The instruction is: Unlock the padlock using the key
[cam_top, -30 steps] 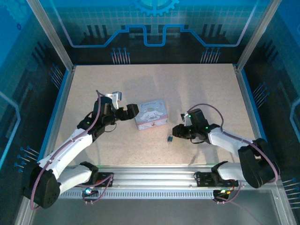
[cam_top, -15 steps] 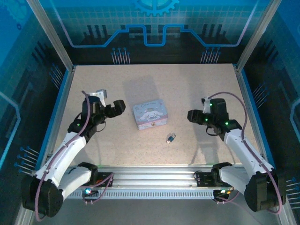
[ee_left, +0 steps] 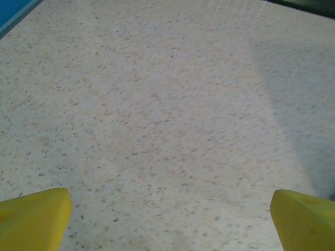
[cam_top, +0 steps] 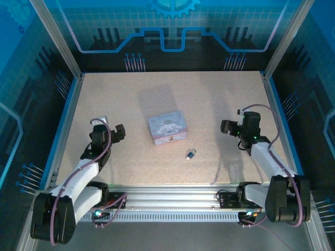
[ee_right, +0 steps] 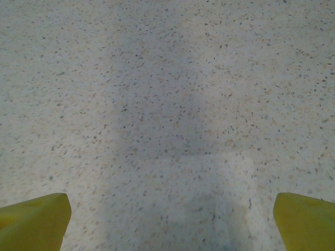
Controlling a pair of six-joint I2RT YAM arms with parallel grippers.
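Top external: Shows the padlock (cam_top: 191, 153) as a tiny dark speck lying loose on the speckled table (cam_top: 209, 94), just in front of the pastel tin (cam_top: 167, 127) and a little to its right, near it but not touching. Cannot pick out the key as separate from that speck; too small to tell. Places the left gripper (cam_top: 118, 133) well to the left of the tin, low over the table and apart from every object. Places the right gripper (cam_top: 226, 126) well to the right of the tin, pointing toward the middle of the table, likewise touching no object. Puts the padlock between the two arms, nearer the right one, apart from both. Cannot judge the finger spread from this height.

Left wrist: Looks down on speckled table. Shows the left gripper (ee_left: 170, 214) with its yellow fingertips (ee_left: 34, 217) in the two lower corners, spread wide, table surface between them. Catches a soft shadow (ee_left: 298, 104) across the right side.

Right wrist: Looks down on speckled table too. Shows the right gripper (ee_right: 170, 217) with yellow fingertips (ee_right: 306, 222) at the lower corners, spread wide, gripping no object. Catches a grey shadow (ee_right: 157, 115) running down the middle.
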